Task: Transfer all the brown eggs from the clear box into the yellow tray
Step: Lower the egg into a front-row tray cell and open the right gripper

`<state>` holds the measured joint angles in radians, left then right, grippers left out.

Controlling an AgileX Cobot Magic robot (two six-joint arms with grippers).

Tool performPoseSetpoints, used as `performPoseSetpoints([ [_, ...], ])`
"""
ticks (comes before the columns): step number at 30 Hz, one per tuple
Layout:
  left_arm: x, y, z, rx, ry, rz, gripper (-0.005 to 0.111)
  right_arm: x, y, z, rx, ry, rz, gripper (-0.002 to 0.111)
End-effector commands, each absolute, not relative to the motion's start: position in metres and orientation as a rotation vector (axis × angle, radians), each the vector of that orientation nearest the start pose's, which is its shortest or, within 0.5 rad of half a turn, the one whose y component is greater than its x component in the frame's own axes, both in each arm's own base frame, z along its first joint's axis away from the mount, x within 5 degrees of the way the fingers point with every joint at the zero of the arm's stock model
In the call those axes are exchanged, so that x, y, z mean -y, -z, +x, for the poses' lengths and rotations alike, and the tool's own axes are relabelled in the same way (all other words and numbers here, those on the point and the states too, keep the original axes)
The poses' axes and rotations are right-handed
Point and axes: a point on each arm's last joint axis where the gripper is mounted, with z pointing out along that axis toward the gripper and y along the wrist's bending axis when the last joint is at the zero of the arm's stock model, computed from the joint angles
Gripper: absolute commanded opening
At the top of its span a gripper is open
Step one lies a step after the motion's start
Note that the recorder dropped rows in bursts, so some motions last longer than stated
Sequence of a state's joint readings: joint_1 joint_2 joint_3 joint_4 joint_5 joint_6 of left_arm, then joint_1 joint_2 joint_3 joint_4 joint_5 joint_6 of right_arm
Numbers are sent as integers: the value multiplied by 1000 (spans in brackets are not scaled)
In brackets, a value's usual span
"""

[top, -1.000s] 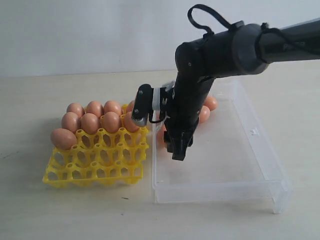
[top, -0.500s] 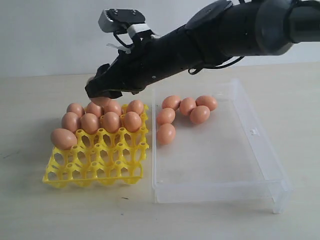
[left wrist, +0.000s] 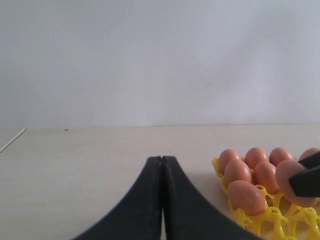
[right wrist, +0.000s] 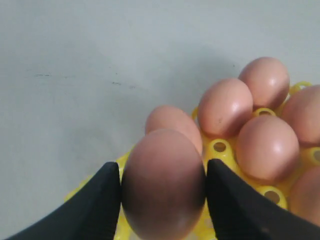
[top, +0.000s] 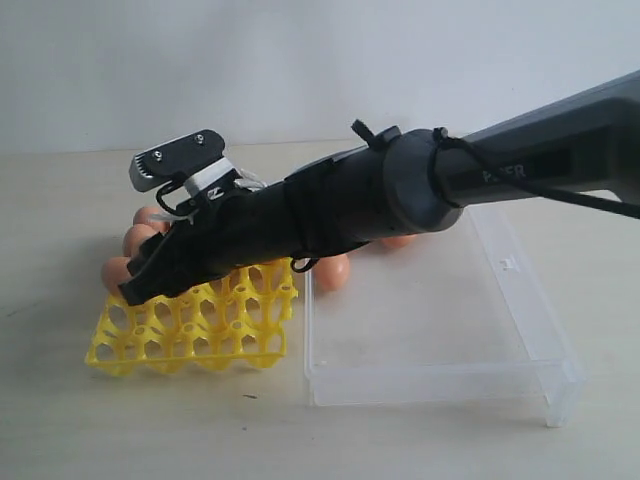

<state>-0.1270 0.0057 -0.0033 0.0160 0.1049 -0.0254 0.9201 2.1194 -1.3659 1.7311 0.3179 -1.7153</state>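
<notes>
Brown eggs in two places: several seated in the far cups of the yellow tray, a couple showing past the arm inside the clear box. One more egg clamped between the pads of the right gripper, jaws spread to its width, low over the tray's left side in the exterior view, just beside the seated ones. Left gripper pressed fully together, empty, away from the tray.

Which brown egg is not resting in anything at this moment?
The egg clamped in the right gripper; the others lie in the yellow tray or the clear box.
</notes>
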Motion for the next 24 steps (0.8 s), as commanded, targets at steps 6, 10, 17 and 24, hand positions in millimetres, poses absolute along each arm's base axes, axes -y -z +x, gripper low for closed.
performPoseSetpoints([
  [6, 7, -204, 56, -1585, 116, 86, 0, -387, -149, 265, -1961, -789, -1167, 0],
  [10, 7, -204, 56, -1585, 116, 86, 0, -393, -150, 269, -1945, -788, -1159, 0],
  [17, 7, -204, 56, -1585, 116, 86, 0, -393, -144, 279, -1971, -694, -1119, 0],
  [24, 7, -204, 56, -1585, 116, 86, 0, -393, -141, 279, -1974, -692, -1126, 11],
])
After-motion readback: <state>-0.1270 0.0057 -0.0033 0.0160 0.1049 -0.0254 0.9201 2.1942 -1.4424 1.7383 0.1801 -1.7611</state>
